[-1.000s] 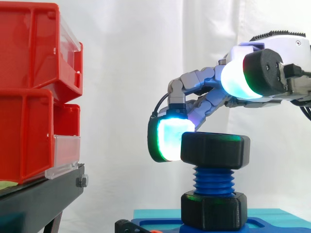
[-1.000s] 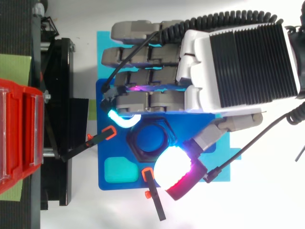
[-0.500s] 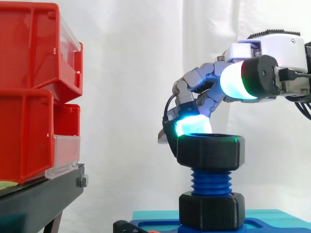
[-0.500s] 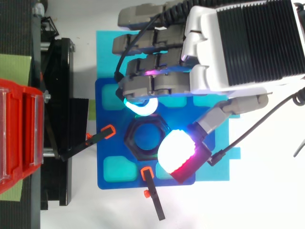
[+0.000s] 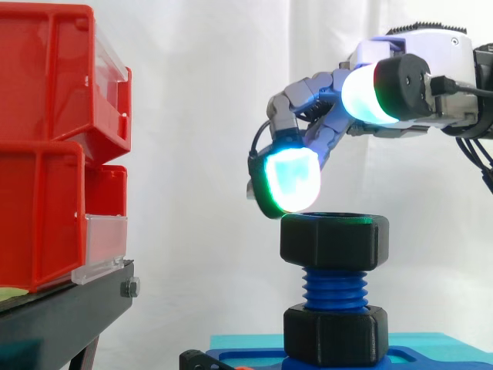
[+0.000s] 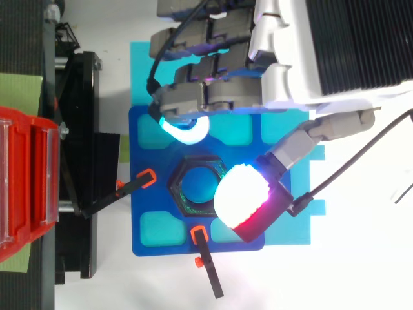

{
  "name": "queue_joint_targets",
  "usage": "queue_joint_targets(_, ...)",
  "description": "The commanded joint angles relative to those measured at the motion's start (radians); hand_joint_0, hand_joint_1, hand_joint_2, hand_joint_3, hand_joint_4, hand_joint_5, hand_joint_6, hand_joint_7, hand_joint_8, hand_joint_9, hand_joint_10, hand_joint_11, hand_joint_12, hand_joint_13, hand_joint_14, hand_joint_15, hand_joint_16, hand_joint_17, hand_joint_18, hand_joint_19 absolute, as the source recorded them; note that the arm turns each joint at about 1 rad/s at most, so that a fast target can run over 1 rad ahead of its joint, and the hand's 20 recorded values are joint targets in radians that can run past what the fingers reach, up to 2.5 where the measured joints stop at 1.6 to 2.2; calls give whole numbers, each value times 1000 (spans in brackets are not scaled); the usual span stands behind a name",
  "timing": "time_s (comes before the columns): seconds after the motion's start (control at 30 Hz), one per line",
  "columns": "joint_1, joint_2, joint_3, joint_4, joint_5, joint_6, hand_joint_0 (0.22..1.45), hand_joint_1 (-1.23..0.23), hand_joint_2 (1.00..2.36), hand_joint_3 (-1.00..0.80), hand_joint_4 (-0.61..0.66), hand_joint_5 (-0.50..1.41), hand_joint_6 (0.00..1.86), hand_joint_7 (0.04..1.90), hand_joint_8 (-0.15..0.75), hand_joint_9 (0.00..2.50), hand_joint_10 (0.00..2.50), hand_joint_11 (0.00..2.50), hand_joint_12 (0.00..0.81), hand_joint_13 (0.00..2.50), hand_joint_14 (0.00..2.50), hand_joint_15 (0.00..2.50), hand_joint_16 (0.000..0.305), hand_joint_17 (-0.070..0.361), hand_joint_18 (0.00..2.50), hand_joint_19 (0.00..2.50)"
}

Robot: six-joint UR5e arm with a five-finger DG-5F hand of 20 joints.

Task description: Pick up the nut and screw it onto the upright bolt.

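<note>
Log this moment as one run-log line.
nut: on top of upright blue bolt, thread showing below it | hand: open, above nut, not gripping it | step: screwing down not finished

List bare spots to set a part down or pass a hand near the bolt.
Free: white tabletop right of the blue fixture plate in the top view; open gap between red bins and bolt. Crowded: hand over the upper nut, clamps on the plate's left and lower edges.
</note>
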Motion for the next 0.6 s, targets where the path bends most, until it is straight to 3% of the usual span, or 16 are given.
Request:
queue_joint_targets(0.0,1,1,12,-9,-2,-5,528,-149,1000,-500,290,-72,504,1019,257,846,0,0,289,605,0,0,36,81,388,80)
queue_joint_targets(0.13,10,0,12,-12,3,-5,525,-140,1000,-500,260,-88,503,839,244,804,0,0,290,580,0,0,37,84,364,74)
queue_joint_targets(0.27,21,0,11,-13,4,-2,523,-134,1000,-500,256,-90,503,796,241,797,0,0,290,571,0,0,38,85,351,69)
queue_joint_targets(0.43,36,0,11,-41,16,-2,522,-122,1000,-500,268,-80,503,830,242,789,0,0,291,566,0,0,38,86,344,76)
queue_joint_targets(0.57,44,0,11,-56,18,-1,526,-121,1000,-500,300,-59,504,961,249,795,0,0,292,563,0,0,38,85,342,72)
